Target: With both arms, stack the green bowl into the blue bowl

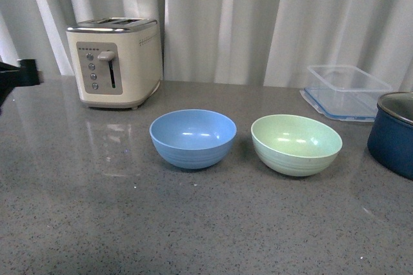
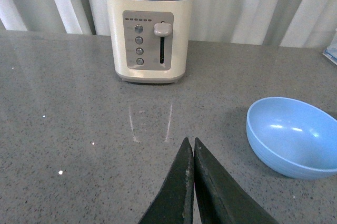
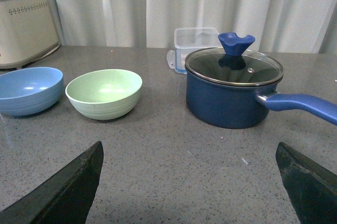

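Right wrist view shows the right end effector (image 3: 188, 145) spread wide and empty; the left end effector (image 2: 193, 142) is pressed together. The green bowl (image 3: 104, 93) sits left of centre, just beside the blue bowl (image 3: 29, 90) at the left edge. It is likely light, rigid and slick, so pinch its rim.

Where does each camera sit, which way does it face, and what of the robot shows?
Front: on the body, facing blue bowl, green bowl, toaster; left arm barely shows.
Left wrist: behind shut left fingers, facing toaster and blue bowl.
Right wrist: behind open right fingers, facing both bowls and pot.
Shared: blue bowl, all three.
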{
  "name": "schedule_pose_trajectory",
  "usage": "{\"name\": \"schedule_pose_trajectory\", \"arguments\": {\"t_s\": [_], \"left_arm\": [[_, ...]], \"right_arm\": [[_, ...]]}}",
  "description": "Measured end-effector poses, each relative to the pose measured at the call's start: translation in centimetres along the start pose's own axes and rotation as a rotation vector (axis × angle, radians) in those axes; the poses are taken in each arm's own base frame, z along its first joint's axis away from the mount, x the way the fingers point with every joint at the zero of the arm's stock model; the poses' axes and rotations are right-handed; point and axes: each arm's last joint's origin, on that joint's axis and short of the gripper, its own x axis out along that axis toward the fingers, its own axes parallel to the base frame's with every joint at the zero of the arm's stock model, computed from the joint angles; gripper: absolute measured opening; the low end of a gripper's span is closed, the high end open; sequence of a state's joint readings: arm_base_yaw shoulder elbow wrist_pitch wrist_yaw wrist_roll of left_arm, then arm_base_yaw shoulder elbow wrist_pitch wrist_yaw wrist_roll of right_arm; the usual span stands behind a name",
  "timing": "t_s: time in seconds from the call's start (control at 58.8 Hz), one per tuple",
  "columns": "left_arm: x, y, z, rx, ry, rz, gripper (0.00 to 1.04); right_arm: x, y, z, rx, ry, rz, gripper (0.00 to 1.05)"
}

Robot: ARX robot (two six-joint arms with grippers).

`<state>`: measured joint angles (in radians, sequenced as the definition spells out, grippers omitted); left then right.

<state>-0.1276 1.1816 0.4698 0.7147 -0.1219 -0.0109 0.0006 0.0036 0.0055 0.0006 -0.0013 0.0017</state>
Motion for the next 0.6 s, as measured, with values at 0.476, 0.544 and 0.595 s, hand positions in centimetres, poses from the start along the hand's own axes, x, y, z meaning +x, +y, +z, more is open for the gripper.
{"name": "schedule_pose_trajectory", "arguments": {"t_s": [0.476, 0.544, 0.595], "left_arm": [[-6.8, 2.7, -4.4, 0.003, 0.011, 0.010, 0.04], [-7.5, 2.7, -4.8, 0.003, 0.012, 0.007, 0.04], [-8.1, 2.7, -5.1, 0.003, 0.012, 0.007, 0.04]], "right_arm": [[0.0, 0.0, 0.0, 0.000, 0.000, 0.000, 0.95], [0.0, 0.0, 0.0, 0.000, 0.000, 0.000, 0.95], [0.0, 0.0, 0.0, 0.000, 0.000, 0.000, 0.95]]}}
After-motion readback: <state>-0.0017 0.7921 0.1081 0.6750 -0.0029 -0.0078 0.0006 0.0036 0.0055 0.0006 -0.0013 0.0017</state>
